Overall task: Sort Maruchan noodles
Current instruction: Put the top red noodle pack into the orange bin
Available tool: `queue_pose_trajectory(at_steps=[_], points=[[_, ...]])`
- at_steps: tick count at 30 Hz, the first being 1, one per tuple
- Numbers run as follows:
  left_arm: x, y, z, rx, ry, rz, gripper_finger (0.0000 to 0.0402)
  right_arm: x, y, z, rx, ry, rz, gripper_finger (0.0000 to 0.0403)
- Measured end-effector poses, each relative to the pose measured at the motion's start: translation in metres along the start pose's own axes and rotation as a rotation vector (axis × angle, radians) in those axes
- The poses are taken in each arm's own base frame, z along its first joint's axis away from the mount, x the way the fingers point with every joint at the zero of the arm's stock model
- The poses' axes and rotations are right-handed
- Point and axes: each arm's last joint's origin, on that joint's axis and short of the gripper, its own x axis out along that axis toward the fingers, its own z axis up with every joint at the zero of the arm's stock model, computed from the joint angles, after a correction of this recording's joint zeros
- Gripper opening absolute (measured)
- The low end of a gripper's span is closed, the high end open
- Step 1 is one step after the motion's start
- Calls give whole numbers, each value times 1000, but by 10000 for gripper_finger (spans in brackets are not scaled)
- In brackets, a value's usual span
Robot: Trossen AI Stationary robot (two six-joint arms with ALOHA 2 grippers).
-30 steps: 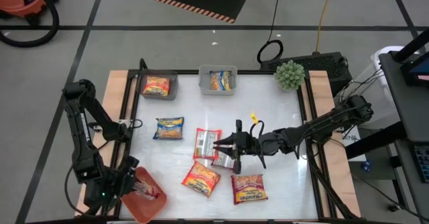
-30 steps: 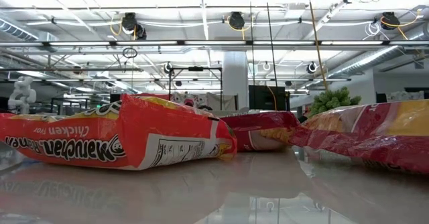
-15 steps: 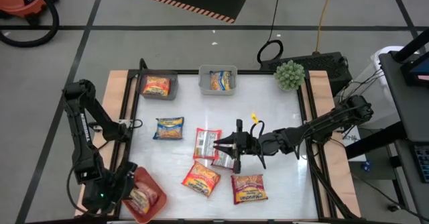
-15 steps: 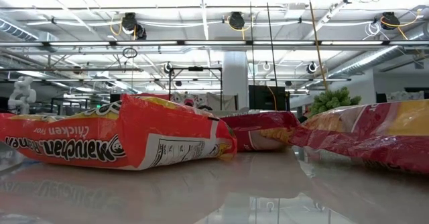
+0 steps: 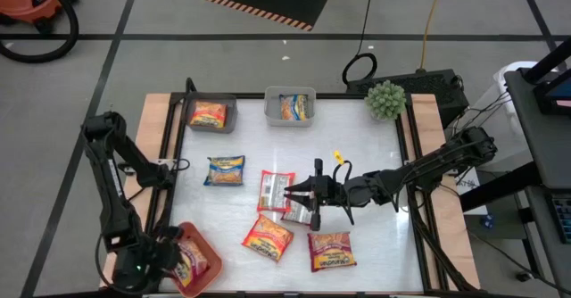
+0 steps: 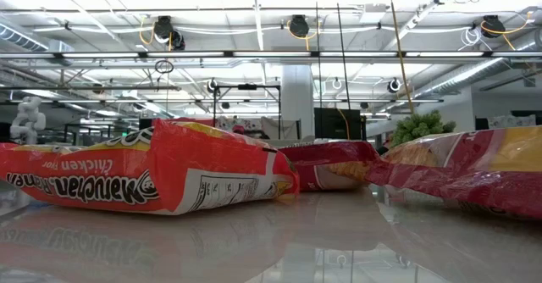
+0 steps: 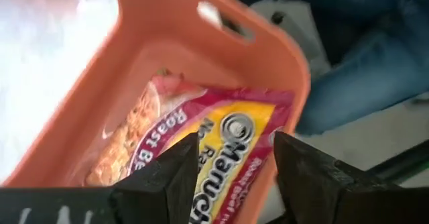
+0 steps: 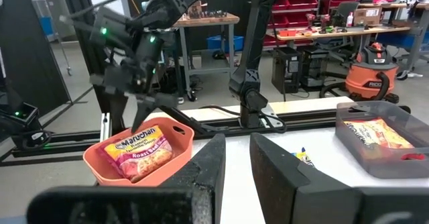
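My left gripper (image 7: 236,140) is open just above the salmon bin (image 5: 207,255) at the table's near-left corner. A red-yellow Maruchan packet (image 7: 174,117) lies flat in that bin, and the fingers stand clear of it, as the right wrist view also shows (image 8: 144,106). My right gripper (image 5: 299,195) hangs high over two silvery-pink packets (image 5: 275,191) mid-table, its fingers slightly apart with nothing between them (image 8: 238,163). It touches no packet. A blue packet (image 5: 225,170), an orange one (image 5: 268,236) and a red one (image 5: 331,250) lie flat on the table.
At the far edge, a grey bin (image 5: 211,114) holds an orange packet and a clear bin (image 5: 290,106) holds a blue one. A green plant (image 5: 385,99) sits at the far-right corner. A small yellow item (image 5: 338,156) lies near the right arm. Bare tabletop shows between the bins and packets.
The red-yellow packet, first up at my left gripper over the salmon bin, now lies flat inside the bin. My left gripper has drawn back toward the table's near-left corner. The right arm has kept still.
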Motion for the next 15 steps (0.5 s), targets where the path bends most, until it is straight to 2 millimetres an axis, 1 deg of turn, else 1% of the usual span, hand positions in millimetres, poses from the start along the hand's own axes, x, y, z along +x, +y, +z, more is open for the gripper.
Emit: queue_pose_trajectory(at_steps=[3, 5, 11, 15], points=[[13, -1, -3, 5, 86, 5, 173, 0, 0, 0, 8, 0, 0, 63], [18, -1, -4, 11, 127, -3, 150, 0, 0, 0, 10, 0, 0, 63], [21, 5, -4, 12, 157, 44, 78, 0, 0, 0, 9, 0, 0, 63], [21, 14, -7, 13, 192, 115, 45, 0, 1, 0, 22, 1, 3, 63]])
